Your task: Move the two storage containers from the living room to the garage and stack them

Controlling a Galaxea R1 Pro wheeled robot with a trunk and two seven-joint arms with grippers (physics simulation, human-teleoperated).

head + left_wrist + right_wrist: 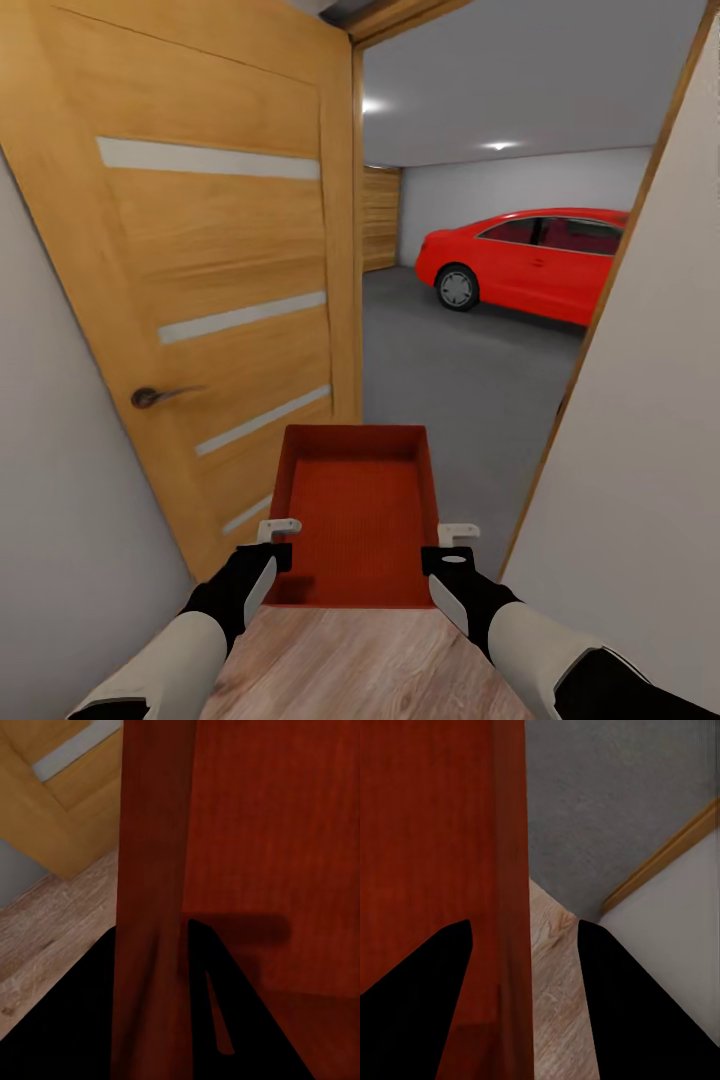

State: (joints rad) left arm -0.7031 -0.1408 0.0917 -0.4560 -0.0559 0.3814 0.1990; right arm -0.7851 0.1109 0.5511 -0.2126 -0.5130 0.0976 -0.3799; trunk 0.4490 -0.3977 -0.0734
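One orange-red storage container (360,510) hangs level in front of me, above the wood-plank floor (350,660) at the doorway into the garage. My left gripper (278,540) is shut on its left wall. In the left wrist view the two dark fingers of the left gripper (150,926) pinch the container wall (154,832). My right gripper (455,545) sits at the right wall. In the right wrist view the right gripper (525,922) straddles the container wall (510,817) with a visible gap. The garage's dark grey floor (470,370) lies ahead.
An open honey-coloured door (200,250) with a lever handle (150,396) stands close on the left. A pale wall (640,450) with a wood frame edge closes in on the right. A red car (540,260) is parked inside, and a wooden plank door (380,218) is at the back.
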